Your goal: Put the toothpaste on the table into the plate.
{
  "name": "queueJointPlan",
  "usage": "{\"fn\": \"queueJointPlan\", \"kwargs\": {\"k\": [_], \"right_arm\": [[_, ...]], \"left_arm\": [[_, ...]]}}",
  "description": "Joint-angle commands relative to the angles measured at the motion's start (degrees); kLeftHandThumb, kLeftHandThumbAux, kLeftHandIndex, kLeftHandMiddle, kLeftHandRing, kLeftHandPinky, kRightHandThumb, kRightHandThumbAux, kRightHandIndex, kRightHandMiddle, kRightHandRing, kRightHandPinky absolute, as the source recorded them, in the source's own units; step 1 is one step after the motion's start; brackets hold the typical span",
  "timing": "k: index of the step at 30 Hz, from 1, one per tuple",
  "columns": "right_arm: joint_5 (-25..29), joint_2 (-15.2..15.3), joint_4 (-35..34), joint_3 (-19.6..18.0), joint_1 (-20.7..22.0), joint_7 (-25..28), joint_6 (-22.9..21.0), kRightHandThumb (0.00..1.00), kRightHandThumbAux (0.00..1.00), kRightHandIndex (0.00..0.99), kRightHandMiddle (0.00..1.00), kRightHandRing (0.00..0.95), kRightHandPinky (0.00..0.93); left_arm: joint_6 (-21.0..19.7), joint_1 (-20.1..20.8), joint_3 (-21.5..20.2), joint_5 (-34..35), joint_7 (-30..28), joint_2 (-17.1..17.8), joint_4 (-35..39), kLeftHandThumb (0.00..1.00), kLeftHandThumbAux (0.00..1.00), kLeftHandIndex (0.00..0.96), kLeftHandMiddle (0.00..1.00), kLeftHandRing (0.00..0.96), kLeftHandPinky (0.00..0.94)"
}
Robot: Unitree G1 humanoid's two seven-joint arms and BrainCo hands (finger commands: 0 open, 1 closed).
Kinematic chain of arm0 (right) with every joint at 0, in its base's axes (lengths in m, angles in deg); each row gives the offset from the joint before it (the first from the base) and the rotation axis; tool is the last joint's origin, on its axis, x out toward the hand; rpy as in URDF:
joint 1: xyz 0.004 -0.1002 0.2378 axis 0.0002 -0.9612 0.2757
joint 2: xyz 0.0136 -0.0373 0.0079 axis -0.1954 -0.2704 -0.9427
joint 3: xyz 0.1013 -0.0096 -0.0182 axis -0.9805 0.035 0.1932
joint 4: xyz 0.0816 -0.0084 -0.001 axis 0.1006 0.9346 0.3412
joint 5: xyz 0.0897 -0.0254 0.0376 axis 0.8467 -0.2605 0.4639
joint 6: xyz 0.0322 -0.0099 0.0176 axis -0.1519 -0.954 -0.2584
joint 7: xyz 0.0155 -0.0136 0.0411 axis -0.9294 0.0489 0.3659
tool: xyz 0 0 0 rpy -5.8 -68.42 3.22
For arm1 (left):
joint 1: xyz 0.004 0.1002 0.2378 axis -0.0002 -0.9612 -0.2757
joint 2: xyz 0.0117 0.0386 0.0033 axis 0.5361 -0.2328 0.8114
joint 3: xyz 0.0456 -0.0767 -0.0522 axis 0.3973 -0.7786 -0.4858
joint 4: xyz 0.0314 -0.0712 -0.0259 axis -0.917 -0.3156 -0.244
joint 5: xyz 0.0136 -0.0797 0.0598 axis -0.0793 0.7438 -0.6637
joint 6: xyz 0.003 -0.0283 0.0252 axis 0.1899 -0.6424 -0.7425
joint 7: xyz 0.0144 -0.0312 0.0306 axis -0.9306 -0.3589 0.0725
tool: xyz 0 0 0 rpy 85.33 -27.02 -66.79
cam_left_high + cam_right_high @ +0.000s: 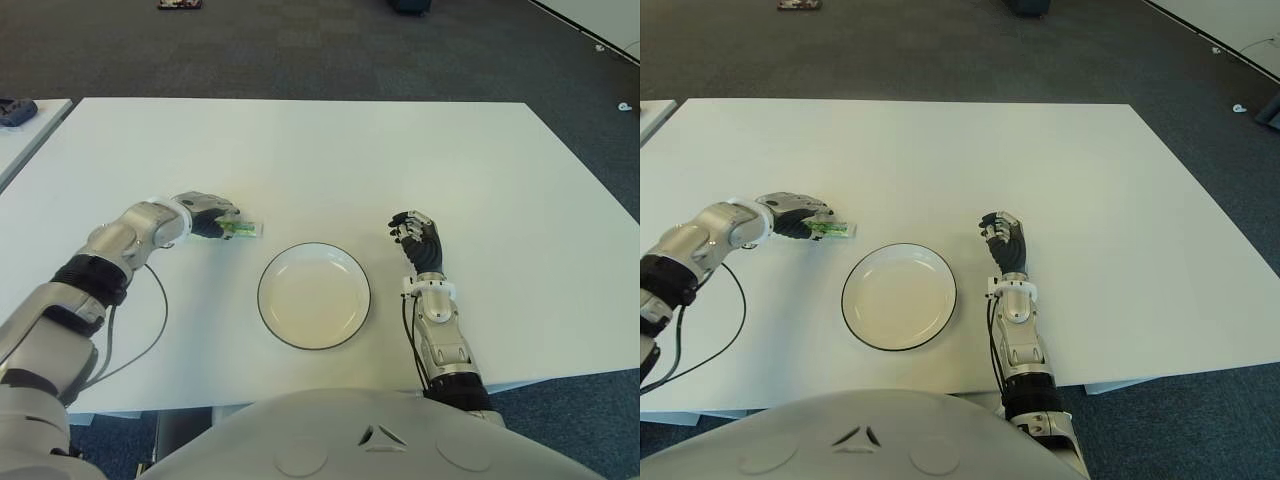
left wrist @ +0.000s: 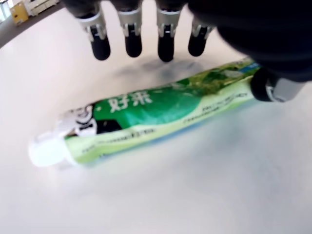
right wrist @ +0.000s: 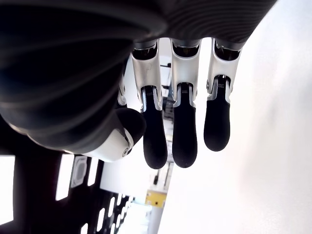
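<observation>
A green and white toothpaste tube point(image 2: 156, 117) lies flat on the white table point(image 1: 400, 160), just left of the white, dark-rimmed plate point(image 1: 262, 300). My left hand point(image 1: 205, 215) hovers over the tube's tail end, with the cap end point(image 1: 257, 229) pointing away from the plate. In the left wrist view the fingers point(image 2: 132, 44) are spread beyond the tube and the thumb point(image 2: 273, 87) sits at its crimped end, without closing on it. My right hand point(image 1: 418, 238) shows to the right of the plate, fingers relaxed and holding nothing. The plate holds nothing.
A black cable point(image 1: 160, 310) loops from my left forearm over the table, left of the plate. A second table with a dark object point(image 1: 15, 110) stands at the far left. Grey carpet point(image 1: 350, 50) surrounds the table.
</observation>
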Motion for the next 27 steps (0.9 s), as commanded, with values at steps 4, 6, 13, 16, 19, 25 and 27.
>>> {"fn": "queueJointPlan", "kwargs": {"k": [4,6,13,16,19,25,27], "right_arm": [[0.11,-0.08,-0.44,-0.15,-0.51,0.17,-1.37,0.708,0.731,0.426,0.503,0.515,0.539],[0.11,-0.1,-0.52,-0.18,-0.56,0.16,-1.4,0.708,0.731,0.426,0.503,0.516,0.541],[0.3,0.0,-0.88,-0.33,-0.91,0.33,-1.22,0.708,0.73,0.427,0.5,0.517,0.548],[0.4,0.09,-0.95,-0.41,-0.97,0.44,-1.14,0.708,0.73,0.427,0.496,0.514,0.542],[0.45,0.13,-1.05,-0.49,-1.05,0.49,-1.03,0.708,0.73,0.427,0.493,0.512,0.539],[0.77,0.13,-1.17,-0.61,-1.07,0.68,-0.56,0.708,0.73,0.427,0.491,0.509,0.541],[0.9,0.09,-1.17,-0.61,-1.11,0.74,-0.35,0.708,0.73,0.427,0.491,0.511,0.546]], "left_arm": [[-1.79,0.0,4.35,-2.41,-0.87,-4.49,-8.18,0.505,0.275,0.0,0.0,0.0,0.022],[-1.97,0.37,4.8,-2.29,-0.6,-4.83,-8.71,0.503,0.279,0.0,0.0,0.0,0.011],[-4.92,0.75,4.28,-0.43,2.17,-8.21,-12.74,0.517,0.293,0.0,0.0,0.0,0.027],[-5.14,1.13,4.31,-0.08,2.49,-8.97,-14.19,0.527,0.297,0.0,0.0,0.0,0.033],[-4.55,1.66,4.74,-0.25,2.78,-9.38,-15.41,0.535,0.3,0.0,0.0,0.0,0.034],[-2.98,1.52,5.42,-0.71,2.52,-8.6,-14.03,0.544,0.308,0.0,0.0,0.0,0.023],[-2.44,1.64,5.78,-1.08,2.81,-8.39,-14.11,0.541,0.307,0.0,0.0,0.0,0.016]]}}
